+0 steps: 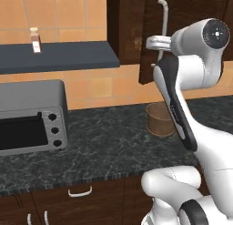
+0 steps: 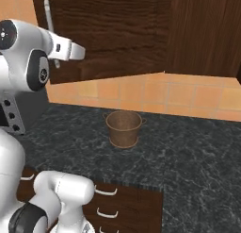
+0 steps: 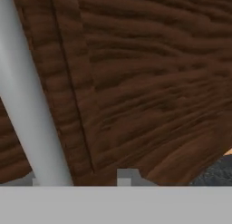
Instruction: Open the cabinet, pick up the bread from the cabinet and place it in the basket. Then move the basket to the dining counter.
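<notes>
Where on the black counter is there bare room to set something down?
Free: the black counter between the toaster oven and the basket, plus the stretch right of the basket. Crowded: up at the cabinet handle, where the gripper sits.

Dark brown wood-grain cabinet [image 2: 122, 34], silver handle [image 3: 31, 123], brown woven basket [image 2: 124, 128], black speckled counter [image 1: 109, 142]

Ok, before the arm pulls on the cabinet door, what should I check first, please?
1. Handle between the jaws: ok, though off centre.
2. Jaws closed on the handle: not ok, a gap shows beside the bar.
3. Cabinet door open enough to reach inside: not ok, it looks only partly open.
4. Bread position: cannot tell, the door hides the inside.
5. Basket upright on the black counter, lower than the door's edge: ok.
</notes>
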{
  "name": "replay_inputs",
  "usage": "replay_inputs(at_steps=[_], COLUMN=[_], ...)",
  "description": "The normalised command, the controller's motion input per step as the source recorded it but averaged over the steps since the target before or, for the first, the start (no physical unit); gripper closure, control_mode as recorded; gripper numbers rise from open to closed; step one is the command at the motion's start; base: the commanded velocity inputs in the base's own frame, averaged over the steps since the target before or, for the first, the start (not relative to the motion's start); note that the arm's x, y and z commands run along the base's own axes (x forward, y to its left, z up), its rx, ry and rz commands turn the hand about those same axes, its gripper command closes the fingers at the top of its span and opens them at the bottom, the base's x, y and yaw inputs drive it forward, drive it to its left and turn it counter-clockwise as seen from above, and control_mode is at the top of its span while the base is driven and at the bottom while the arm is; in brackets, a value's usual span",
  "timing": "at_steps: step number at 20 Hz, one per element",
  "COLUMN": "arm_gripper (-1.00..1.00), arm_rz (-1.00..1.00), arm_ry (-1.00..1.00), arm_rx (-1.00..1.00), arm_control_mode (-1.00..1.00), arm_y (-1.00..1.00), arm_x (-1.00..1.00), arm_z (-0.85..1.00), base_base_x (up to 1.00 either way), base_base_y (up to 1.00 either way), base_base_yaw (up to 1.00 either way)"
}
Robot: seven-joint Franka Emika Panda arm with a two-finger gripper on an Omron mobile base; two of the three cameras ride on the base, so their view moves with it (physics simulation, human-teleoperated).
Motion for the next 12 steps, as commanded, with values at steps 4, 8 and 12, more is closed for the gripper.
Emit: replay_inputs(at_steps=[4,8,12], arm_gripper=[1.00,1.00,1.00], arm_rz=[0.00,0.00,0.00], arm_ry=[-0.01,0.00,0.00], arm_rx=[0.00,0.00,0.00], arm_control_mode=[-1.00,-1.00,-1.00], arm_y=[-1.00,-1.00,-1.00], arm_x=[-0.87,-0.87,-0.88], arm_z=[-0.15,-0.11,-0.08], base_base_x=[0.00,0.00,0.00], base_base_y=[0.00,0.00,0.00], base_base_yaw=[0.00,0.00,0.00])
